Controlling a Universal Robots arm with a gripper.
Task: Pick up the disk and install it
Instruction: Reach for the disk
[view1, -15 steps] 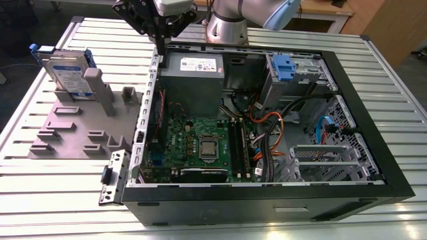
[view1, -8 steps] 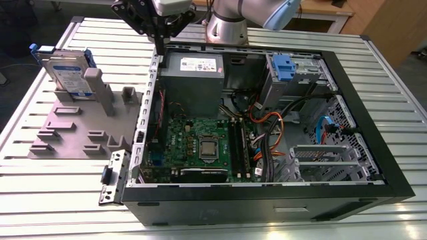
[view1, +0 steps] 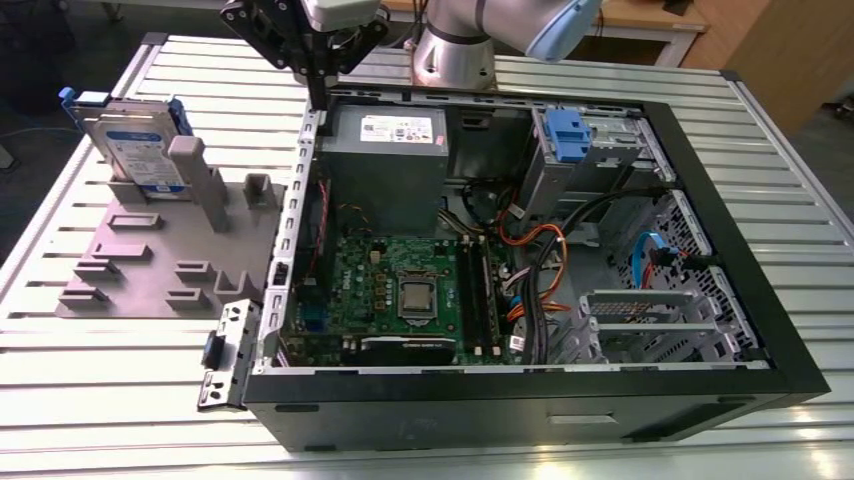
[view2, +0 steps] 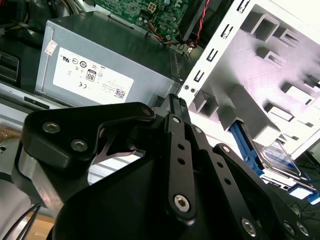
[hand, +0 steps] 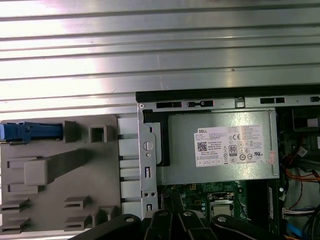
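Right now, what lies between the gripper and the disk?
In the exterior view, bare slatted table and the grey fixture's upright post separate the gripper from the disk.

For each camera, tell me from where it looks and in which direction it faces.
Exterior view: off the arm, looking down on the open computer case, with the disk standing in the grey holder; the arm and gripper show.
First wrist view: on the arm, looking straight down at the power supply and holder; the gripper shows.
Second wrist view: on the arm, looking obliquely past the gripper at the power supply.
Shared: all three show gripper, power supply, holder.
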